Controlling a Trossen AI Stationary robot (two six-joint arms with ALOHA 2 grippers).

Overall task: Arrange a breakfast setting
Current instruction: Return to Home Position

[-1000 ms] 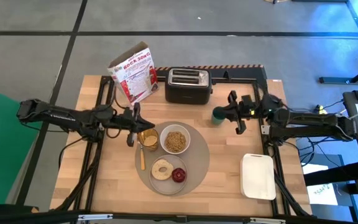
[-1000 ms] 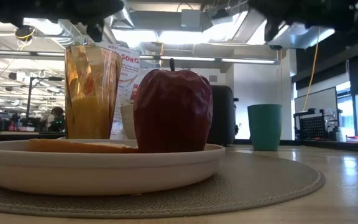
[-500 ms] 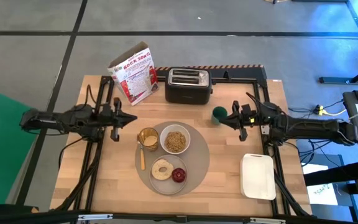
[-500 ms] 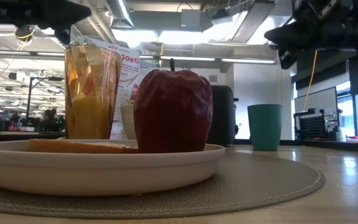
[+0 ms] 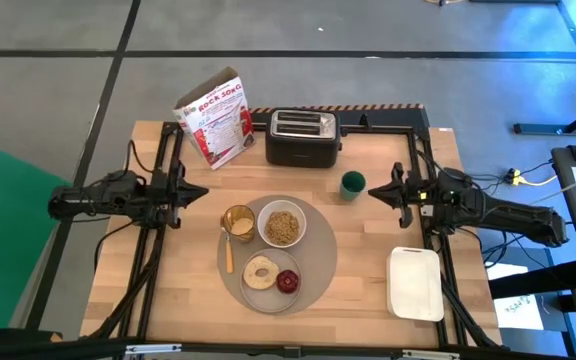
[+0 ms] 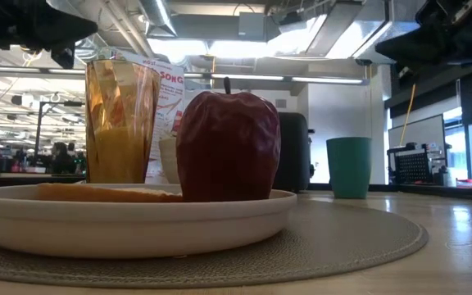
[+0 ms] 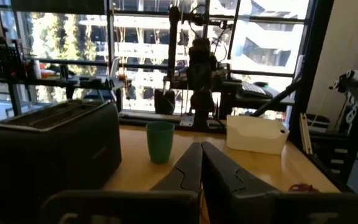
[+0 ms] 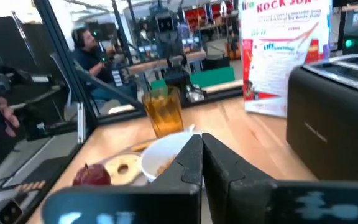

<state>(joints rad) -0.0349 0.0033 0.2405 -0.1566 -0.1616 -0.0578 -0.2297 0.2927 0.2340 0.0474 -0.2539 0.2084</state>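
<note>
The left gripper [image 5: 196, 190], fingers together and empty, hangs over the table's left side, while the central round placemat [image 5: 318, 255] carries the orange spoon [image 5: 229, 256], amber cup [image 5: 237, 221], cereal bowl [image 5: 282, 227] and a plate [image 6: 138, 223] with bagel [image 5: 263, 272] and red apple [image 5: 287, 282], and the right gripper [image 5: 376, 192], likewise closed on nothing, is just beside the green cup [image 5: 353, 183].

Surface: wooden table [image 5: 368, 260] filled mid-frame
Centre: placemat [image 5: 318, 262] lay
Top: cereal box [image 5: 216, 120], toaster [image 5: 303, 137] stood
Right: green cup [image 5: 353, 183]; white tray [image 5: 415, 283] lower
</note>
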